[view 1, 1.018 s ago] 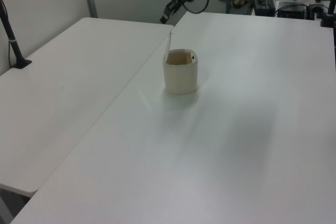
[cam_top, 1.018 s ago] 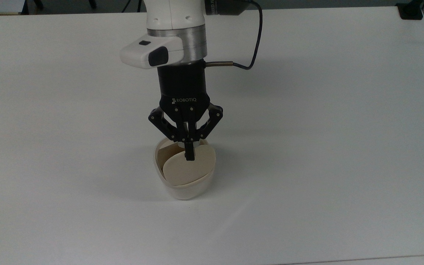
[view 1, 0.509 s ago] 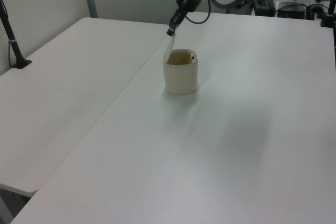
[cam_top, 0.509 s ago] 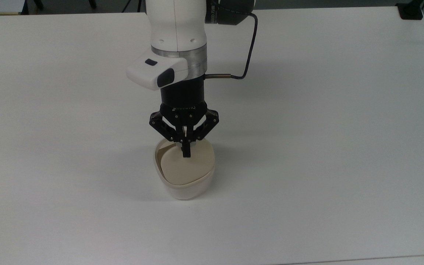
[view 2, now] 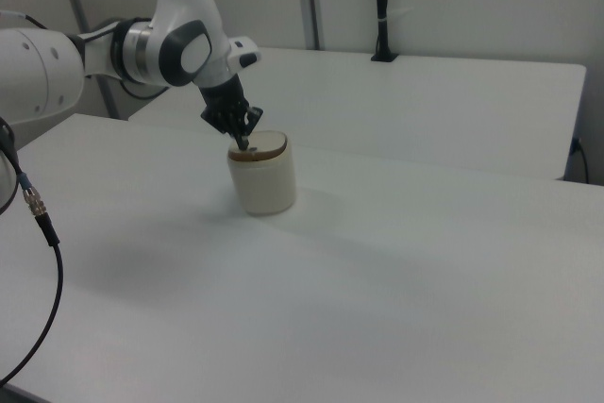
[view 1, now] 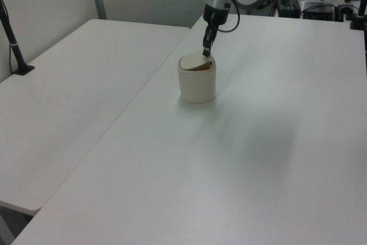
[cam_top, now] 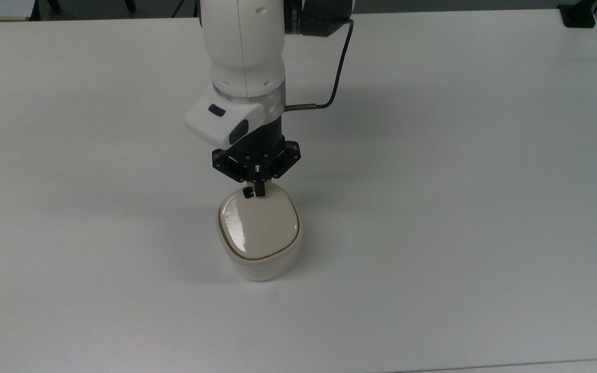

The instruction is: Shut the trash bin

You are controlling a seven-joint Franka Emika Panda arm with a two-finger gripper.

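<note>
The small cream-white plastic trash bin, rounded-square in shape, is standing upright on the wide white table, near the middle of the top view and closer to that view's lower edge. Its glossy beige flap lid is lying down across the opening in the top view, with a thin dark seam running round it; in the left view the lid is looking slightly raised on the left view's right side, so I cannot tell whether it is sitting fully flush. A small black button is sitting at the rim on the far side of the bin in the top view.

The black two-finger gripper is pointing down at that far rim, just beside the button, with its fingers drawn together into one narrow tip and nothing held between them. The tip is touching or almost touching the lid's edge. Above it the white robot arm is leaning over, a black cable looping from its wrist.

A second white table is standing alongside in the left view.
</note>
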